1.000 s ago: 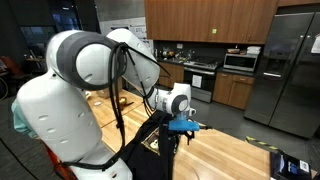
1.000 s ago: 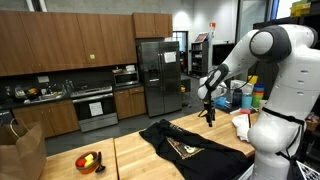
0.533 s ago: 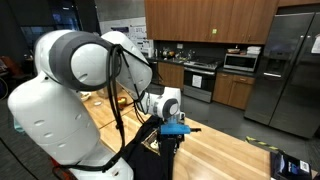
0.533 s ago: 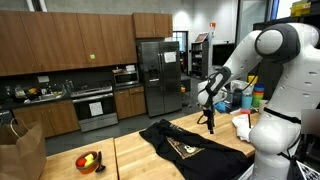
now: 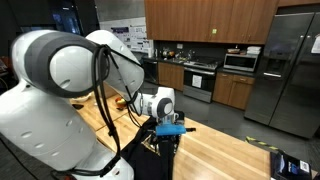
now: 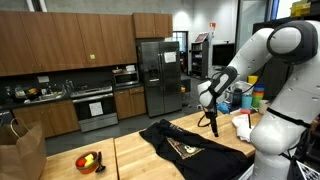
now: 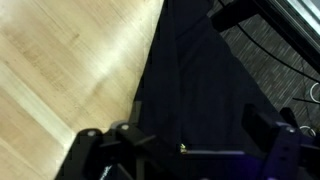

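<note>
A black garment [image 6: 185, 146] with a light print lies spread on the wooden table [image 6: 140, 160]. My gripper [image 6: 212, 127] hangs a little above the garment's far edge, pointing down, open and empty. In an exterior view the gripper [image 5: 168, 136] sits low over the dark cloth [image 5: 152, 160], partly hidden by the arm. In the wrist view the gripper [image 7: 185, 150] has its two fingers spread wide, and the black garment [image 7: 195, 90] fills the space between them, with the bare wood [image 7: 70, 60] to the left.
A bowl of fruit [image 6: 90, 160] and a brown paper bag [image 6: 20, 150] stand at one end of the table. Stacked coloured cups [image 6: 256, 97] and a white container [image 6: 241, 123] are near the arm's base. A blue box [image 5: 291, 165] lies at the table's corner. Cables [image 7: 285, 60] lie beyond the garment.
The arm has drawn back, keeping the gripper at about the same height. The garment has not moved.
</note>
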`<control>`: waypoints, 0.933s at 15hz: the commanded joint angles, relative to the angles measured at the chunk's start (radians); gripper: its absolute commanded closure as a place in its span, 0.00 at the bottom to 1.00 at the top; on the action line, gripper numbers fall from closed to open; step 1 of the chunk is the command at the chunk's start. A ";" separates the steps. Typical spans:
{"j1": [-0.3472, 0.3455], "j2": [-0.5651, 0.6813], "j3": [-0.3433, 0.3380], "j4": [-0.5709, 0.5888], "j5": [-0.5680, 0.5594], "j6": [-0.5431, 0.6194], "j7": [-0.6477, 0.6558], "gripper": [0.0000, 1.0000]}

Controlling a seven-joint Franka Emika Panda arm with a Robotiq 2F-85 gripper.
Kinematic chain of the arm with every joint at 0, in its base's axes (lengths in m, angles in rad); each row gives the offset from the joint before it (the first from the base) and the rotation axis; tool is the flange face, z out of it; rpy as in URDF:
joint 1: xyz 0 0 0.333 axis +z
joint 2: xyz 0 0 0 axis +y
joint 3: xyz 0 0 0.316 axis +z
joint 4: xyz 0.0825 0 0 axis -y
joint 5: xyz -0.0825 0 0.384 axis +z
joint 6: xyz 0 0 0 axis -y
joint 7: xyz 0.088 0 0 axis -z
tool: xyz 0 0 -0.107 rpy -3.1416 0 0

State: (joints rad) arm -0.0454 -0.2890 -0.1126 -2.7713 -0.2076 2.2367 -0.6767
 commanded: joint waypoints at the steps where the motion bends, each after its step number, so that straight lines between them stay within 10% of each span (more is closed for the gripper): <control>1: 0.003 -0.026 0.008 -0.005 -0.050 -0.042 0.005 0.00; 14: 0.006 0.147 0.041 -0.004 -0.120 0.257 0.127 0.00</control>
State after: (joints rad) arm -0.0322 -0.1870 -0.0785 -2.7756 -0.2850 2.4313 -0.5998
